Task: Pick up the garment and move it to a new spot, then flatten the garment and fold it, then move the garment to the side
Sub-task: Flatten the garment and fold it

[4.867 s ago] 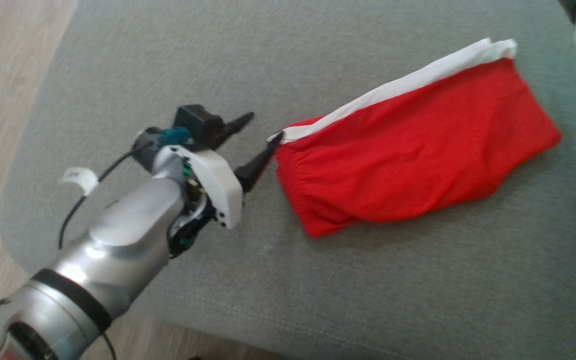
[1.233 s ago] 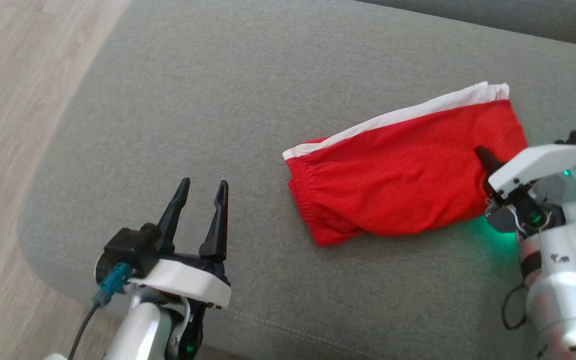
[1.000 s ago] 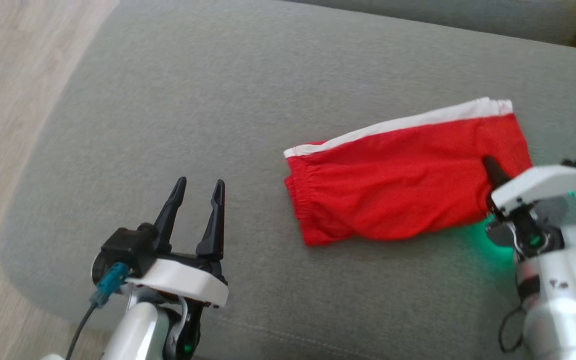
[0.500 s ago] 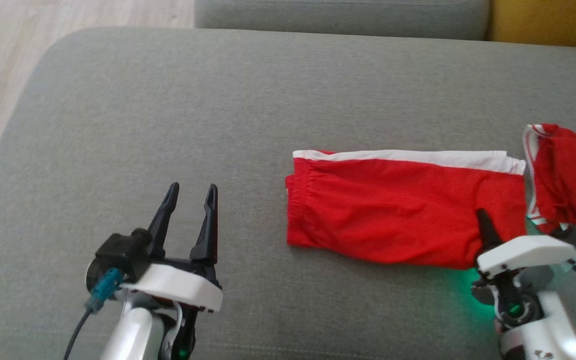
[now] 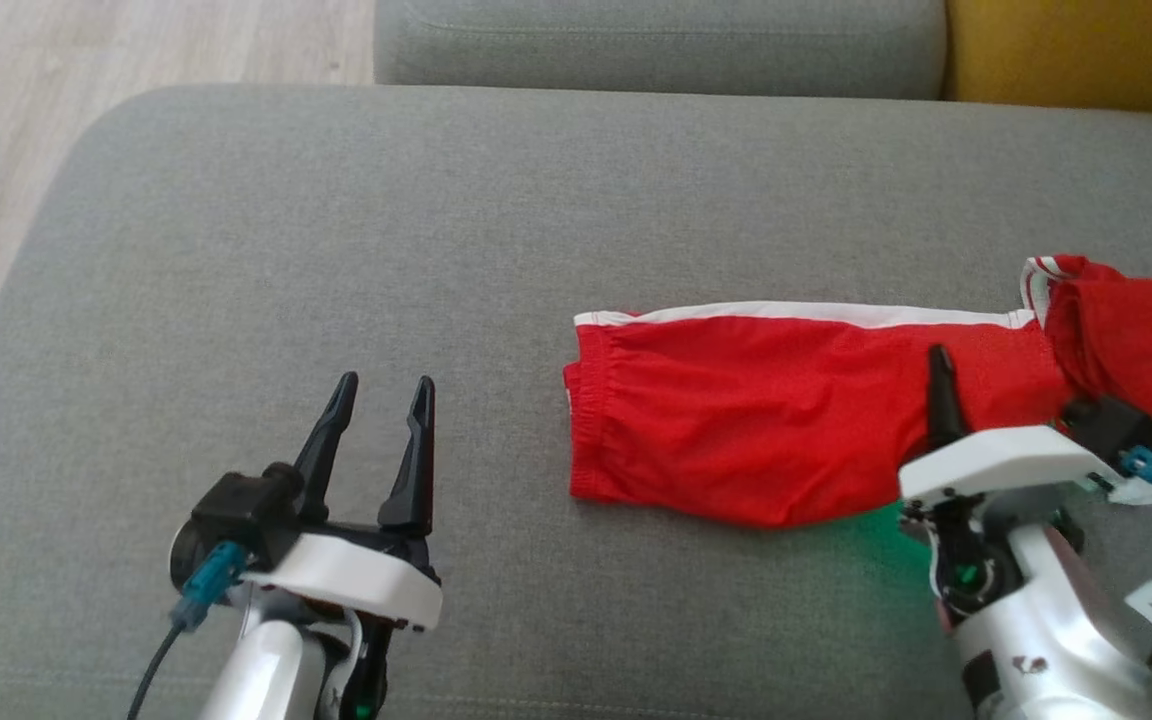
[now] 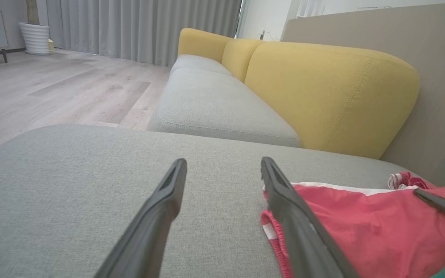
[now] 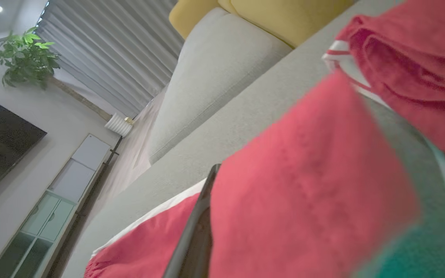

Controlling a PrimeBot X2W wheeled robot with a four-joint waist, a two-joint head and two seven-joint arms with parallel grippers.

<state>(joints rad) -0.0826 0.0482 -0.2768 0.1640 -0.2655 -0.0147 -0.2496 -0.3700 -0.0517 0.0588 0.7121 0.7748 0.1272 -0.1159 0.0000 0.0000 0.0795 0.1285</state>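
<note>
the garment (image 5: 776,420) is a pair of red shorts with a white stripe along its far edge and a gathered elastic waistband at its left end. it lies folded into a long, mostly flat band on the grey cushion (image 5: 336,230), right of centre. its right end seems pinched in the closed right gripper (image 5: 939,385), with the cloth lifted and draped over one finger there.

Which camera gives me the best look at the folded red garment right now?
Head view: the folded red garment lies nearly whole on the grey cushion. Left wrist view catches its waistband end, cut off at the frame edge; right wrist view gives a blurred close-up.
</note>
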